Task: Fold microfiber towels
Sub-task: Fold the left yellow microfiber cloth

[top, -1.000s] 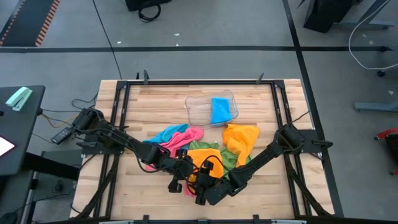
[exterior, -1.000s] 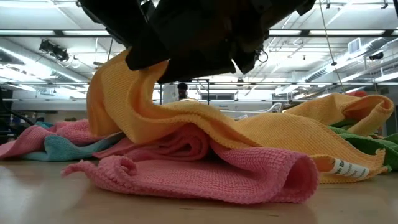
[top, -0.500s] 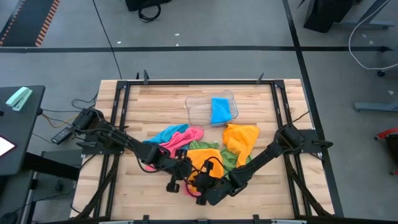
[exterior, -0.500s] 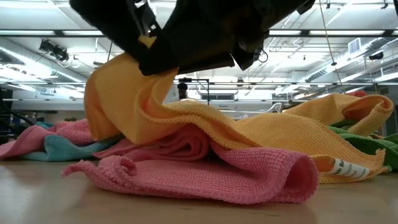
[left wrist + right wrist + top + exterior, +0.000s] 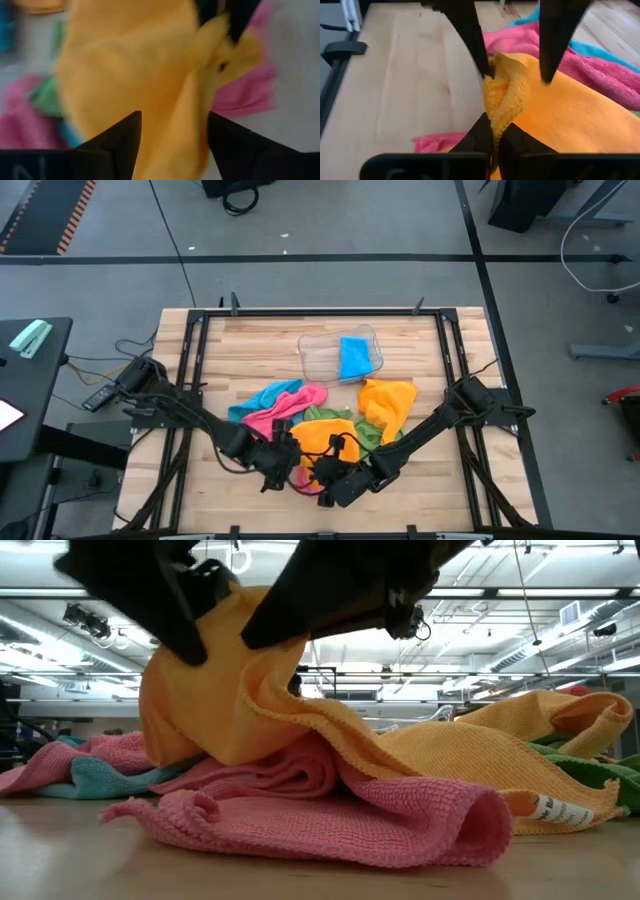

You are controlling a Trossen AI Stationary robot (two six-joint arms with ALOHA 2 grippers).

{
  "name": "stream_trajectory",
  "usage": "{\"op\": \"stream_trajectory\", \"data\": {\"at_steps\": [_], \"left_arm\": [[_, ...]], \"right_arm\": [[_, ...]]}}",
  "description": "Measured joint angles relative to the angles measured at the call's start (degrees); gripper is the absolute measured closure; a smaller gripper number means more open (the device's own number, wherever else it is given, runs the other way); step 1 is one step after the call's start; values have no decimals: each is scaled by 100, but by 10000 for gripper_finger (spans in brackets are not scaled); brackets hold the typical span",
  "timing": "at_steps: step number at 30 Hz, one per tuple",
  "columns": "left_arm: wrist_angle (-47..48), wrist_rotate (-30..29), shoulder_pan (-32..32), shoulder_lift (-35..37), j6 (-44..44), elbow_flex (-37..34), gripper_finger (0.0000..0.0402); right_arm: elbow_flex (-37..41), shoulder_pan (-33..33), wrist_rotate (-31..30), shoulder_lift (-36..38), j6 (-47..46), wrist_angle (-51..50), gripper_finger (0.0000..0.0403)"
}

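Right gripper [image 5: 491, 131]: clamped on a raised ridge of the orange towel [image 5: 560, 125], pinch right at the fingertips.
Left gripper [image 5: 172, 135]: spread wide, fingers either side of the same orange ridge, nothing held.
Orange towel position: bunched directly ahead of both grippers, draped over the pink towel [image 5: 330, 820] beneath; a second orange towel [image 5: 388, 402] lying beyond the right gripper, apart from the pinch.
Other towels: green towel [image 5: 322, 416] and blue towel [image 5: 270, 394] in the heap beyond the grippers; folded blue towel [image 5: 353, 357] in the clear tray [image 5: 318, 360], well beyond both.
Risk, slip: pinch taken on a thick fold; likely loss of the cloth under a lift, given so narrow a bite.
Risk, snag: pink towel pressed under the orange one; likely to drag along through fibre cling.
Risk, contact: left fingers just short of the right gripper's pinch; collision probable on any sideways shift.
Change from earlier frame: left gripper then shut at the cloth, now released and drawn back toward its own arm; right gripper then open, now closed on the orange ridge; heap otherwise unmoved.
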State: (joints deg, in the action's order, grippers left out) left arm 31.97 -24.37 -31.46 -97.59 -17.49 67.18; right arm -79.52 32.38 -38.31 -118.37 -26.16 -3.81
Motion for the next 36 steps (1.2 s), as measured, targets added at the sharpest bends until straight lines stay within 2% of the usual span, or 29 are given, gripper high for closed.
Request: {"op": "stream_trajectory", "data": {"at_steps": [4, 9, 12, 16, 24, 29, 35, 36], "left_arm": [[90, -572, -161, 0, -492, -65, 169], [-347, -691, -222, 3, -923, -504, 181], [-595, -1011, -212, -3, -1228, -814, 188], [-366, -1521, -210, -3, -1570, -988, 198], [-48, -1538, -212, -3, -1635, -1137, 230], [10, -1341, -219, -3, -841, -1137, 270], [-341, -1081, -221, 23, 310, -1137, 379], [-395, -985, -220, 56, 432, -1137, 388]], "right_arm": [[1, 7, -6, 223, -251, -348, 388], [1, 2, -67, 422, -275, -448, 388], [-1, -7, -67, 453, -290, -478, 389], [-1, -22, -65, 451, -453, -618, 389], [-1, -20, -20, 449, -470, -692, 389], [-1, -37, 227, 453, -445, -688, 389], [-1, -35, 388, 455, -387, -686, 389], [-1, -35, 390, 455, -384, -686, 389]]}}
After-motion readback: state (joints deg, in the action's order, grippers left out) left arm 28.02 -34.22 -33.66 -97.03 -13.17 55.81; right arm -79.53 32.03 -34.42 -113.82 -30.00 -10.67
